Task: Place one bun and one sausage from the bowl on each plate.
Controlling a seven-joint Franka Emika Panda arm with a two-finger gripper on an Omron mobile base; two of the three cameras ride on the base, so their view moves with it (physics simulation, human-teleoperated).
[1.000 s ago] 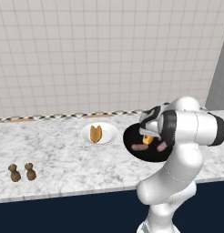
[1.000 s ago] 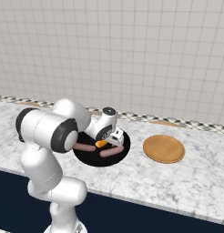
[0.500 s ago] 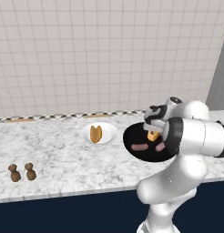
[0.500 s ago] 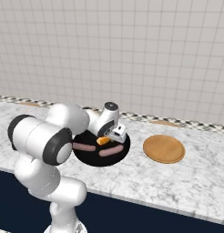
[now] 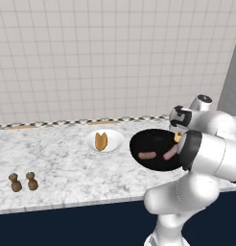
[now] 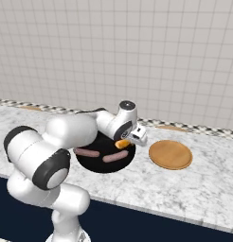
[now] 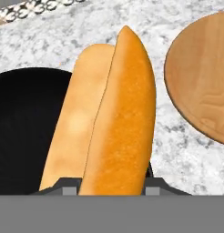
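Now the gripper [image 6: 124,142] is clamped on a bun [image 7: 107,120], lifted over the black bowl's [image 6: 104,166] right edge, near the orange-tan plate [image 6: 171,154]. Two sausages [image 6: 87,152] lie in the bowl; another bun [image 5: 100,141] sits on the white plate [image 5: 113,137].

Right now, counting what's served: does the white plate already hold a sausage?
No, the white plate holds just a bun.
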